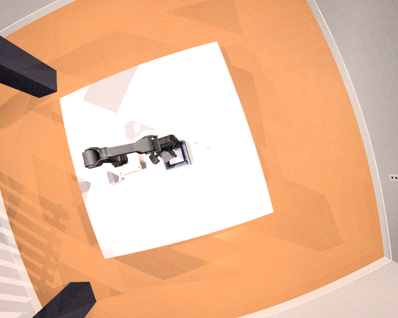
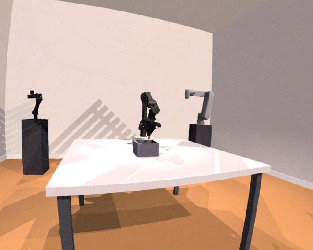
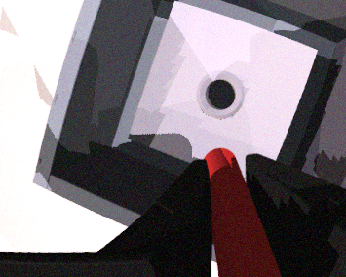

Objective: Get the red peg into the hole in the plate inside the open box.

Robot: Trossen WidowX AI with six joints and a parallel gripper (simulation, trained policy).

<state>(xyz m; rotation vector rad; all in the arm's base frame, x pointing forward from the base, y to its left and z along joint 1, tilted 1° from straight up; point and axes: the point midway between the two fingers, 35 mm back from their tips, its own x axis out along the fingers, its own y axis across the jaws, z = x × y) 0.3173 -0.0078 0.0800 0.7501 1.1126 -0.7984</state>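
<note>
matte black arm (image 1: 119,150) (image 2: 144,107), chunky rounded joints; dark, tapered fingers with blunt tips.

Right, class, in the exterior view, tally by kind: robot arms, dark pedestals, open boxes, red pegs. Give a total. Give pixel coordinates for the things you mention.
Robot arms (image 2: 36,107) (image 2: 150,107) (image 2: 206,107): 3
Dark pedestals (image 2: 32,147) (image 2: 195,134): 2
Open box (image 1: 178,167) (image 2: 147,149) (image 3: 70,93): 1
Red peg (image 2: 149,137) (image 3: 237,224), held in the tool (image 2: 149,136) (image 3: 225,170): 1
Total: 7
</note>
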